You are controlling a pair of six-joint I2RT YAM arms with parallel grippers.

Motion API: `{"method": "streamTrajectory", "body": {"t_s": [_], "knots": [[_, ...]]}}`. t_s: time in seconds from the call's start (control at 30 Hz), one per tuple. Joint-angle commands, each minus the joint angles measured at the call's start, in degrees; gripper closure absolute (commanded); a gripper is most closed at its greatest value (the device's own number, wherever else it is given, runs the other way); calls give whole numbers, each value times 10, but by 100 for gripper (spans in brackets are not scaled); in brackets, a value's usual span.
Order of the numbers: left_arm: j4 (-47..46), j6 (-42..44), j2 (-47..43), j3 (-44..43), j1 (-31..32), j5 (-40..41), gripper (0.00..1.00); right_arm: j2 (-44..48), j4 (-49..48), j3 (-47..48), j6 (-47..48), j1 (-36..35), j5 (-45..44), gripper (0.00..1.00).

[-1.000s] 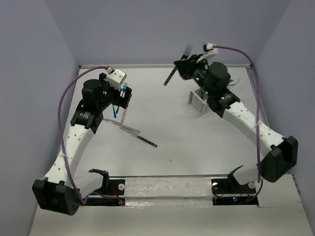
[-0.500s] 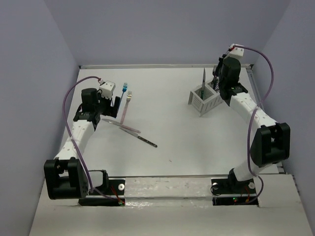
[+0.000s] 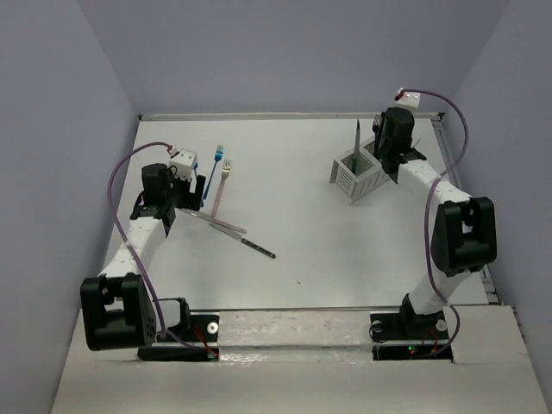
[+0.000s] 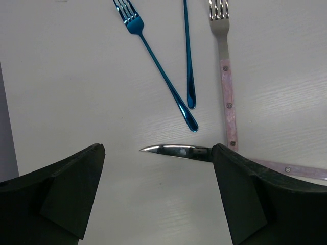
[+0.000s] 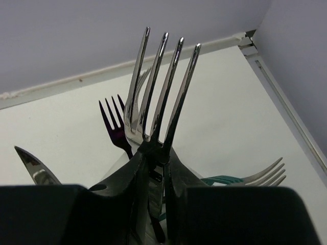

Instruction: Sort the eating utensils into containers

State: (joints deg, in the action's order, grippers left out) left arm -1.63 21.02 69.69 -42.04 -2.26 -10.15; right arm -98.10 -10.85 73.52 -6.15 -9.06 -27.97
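My right gripper [image 5: 156,168] is shut on the neck of a metal fork [image 5: 158,87], tines up, over the white slatted caddy [image 3: 349,179] at the back right. A purple fork [image 5: 115,125], a teal fork [image 5: 225,179] and a knife [image 3: 356,138] stand in the caddy. My left gripper [image 4: 158,153] hangs open over the table, with a knife's blade [image 4: 173,150] lying between its fingers. Beyond it lie a blue fork [image 4: 158,71], a second blue handle [image 4: 188,56] and a pink-handled fork [image 4: 225,76].
A dark-handled knife [image 3: 257,248] lies near the table's middle, just past the pink-handled knife [image 3: 216,222]. The back wall and the right wall stand close to the caddy. The left wall is close to the left arm.
My right arm has swung right with its fork, from left of the caddy to above it. My left arm has drawn back leftward off the forks, still open.
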Motion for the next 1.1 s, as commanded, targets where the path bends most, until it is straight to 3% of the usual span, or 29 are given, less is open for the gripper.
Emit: {"method": "streamTrajectory", "body": {"t_s": [0.0, 0.1, 0.2, 0.3, 0.47, 0.63, 0.7, 0.87, 1.07], "knots": [[-39, 10, -3, 13, -5, 14, 1, 4, -34, -20, 11, 3, 5, 86], [-43, 12, -2, 16, -5, 17, 1, 26, -27, -35, 13, 3, 5, 53], [-45, 12, -1, 18, -5, 13, 1, 64, -26, -45, 13, 3, 5, 41], [-47, 11, 2, 18, -5, 12, 1, 94, -8, -46, 19, 3, 14, 39], [-54, 11, 3, 23, -6, 16, 1, 162, 35, -30, 43, -55, 27, 38], [-66, 10, 5, 33, -13, 25, 1, 163, 128, 7, 80, -163, 174, 38], [-67, 10, 7, 36, -19, 24, 1, 123, 183, 30, 94, -232, 260, 37], [-72, 10, 3, 46, -32, 17, 1, -18, 290, 113, 151, -388, 294, 34], [-78, 12, -1, 55, -41, 7, 1, -146, 376, 207, 128, -458, 290, 28]]}}
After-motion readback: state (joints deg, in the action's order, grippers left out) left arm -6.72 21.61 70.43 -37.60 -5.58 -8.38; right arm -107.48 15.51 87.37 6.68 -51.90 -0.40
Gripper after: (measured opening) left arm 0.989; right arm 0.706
